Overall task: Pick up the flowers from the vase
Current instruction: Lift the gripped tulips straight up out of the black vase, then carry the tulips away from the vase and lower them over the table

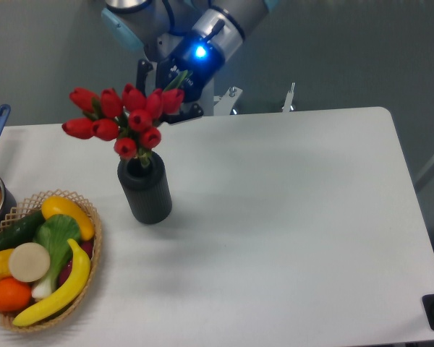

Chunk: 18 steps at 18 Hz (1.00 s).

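Near the top of the frame, left of centre, the gripper [175, 90] is clamped on the green stems of the flowers [124, 119], whose red tulip buds fan out to its lower left. The bunch hangs above the round mouth of the vase [146, 191]; the stem ends still dip inside. The vase stands upright on the white table [289, 217], with the wicker basket [92, 242] of fruit at lower left.

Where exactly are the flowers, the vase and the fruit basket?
flowers [123, 119], fixed camera, on the red buds.
vase [146, 195], fixed camera, on its dark ribbed side.
fruit basket [92, 217], fixed camera, on its wicker rim.
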Each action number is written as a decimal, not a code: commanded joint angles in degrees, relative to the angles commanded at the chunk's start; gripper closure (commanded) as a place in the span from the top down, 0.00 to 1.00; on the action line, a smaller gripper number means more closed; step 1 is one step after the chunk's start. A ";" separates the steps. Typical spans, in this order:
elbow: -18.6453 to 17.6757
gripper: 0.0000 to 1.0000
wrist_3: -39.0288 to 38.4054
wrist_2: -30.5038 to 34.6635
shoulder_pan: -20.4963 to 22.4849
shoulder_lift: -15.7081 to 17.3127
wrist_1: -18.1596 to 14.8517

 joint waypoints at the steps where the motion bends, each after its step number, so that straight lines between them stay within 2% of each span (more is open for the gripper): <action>1: 0.53 0.00 -0.79 -0.44 0.44 0.00 0.00; 6: 1.94 0.00 -4.05 -5.27 3.34 0.00 0.00; 11: 3.86 0.00 -3.88 -6.24 4.83 -0.44 0.00; 13: 6.67 0.00 -3.44 -6.51 6.59 -0.96 0.00; 15: 10.09 0.00 -1.25 -5.81 8.17 -4.55 0.35; 16: 12.46 0.00 1.02 -4.68 8.44 -5.79 0.53; 18: 14.85 0.00 2.89 1.45 8.62 -7.11 0.44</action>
